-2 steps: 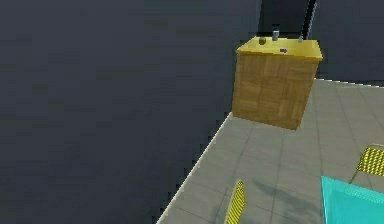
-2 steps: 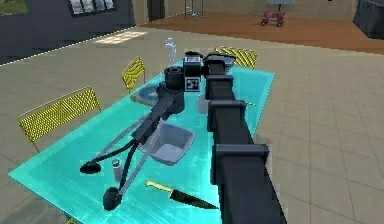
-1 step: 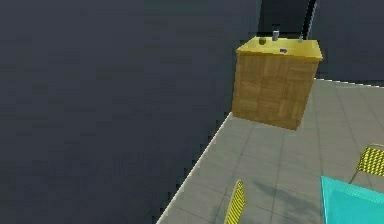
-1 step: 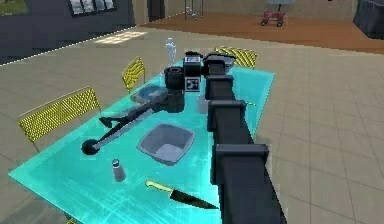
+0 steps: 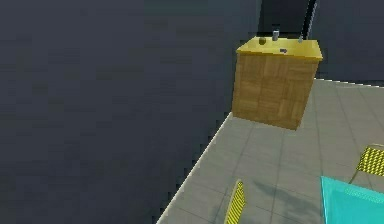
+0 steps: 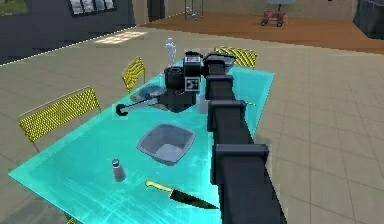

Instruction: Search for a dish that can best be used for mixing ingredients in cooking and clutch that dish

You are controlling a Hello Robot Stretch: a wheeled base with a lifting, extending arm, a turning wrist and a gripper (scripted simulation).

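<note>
Where the arm (image 6: 235, 150) reaches across the turquoise table (image 6: 60, 165), grey bowl (image 6: 166, 143) mid-table beside it, knife (image 6: 180, 194) near the front edge, gripper (image 6: 145, 98) beyond the bowl, fingers' state and any hold cannot be told.

My arm (image 6: 235, 150) rises as a dark square bar from the bottom edge, right of middle, toward the upper centre. Two white marked squares (image 6: 190, 68) sit at its end; my gripper (image 6: 128, 107) reaches left of them. Whether it holds anything, I cannot tell.
</note>
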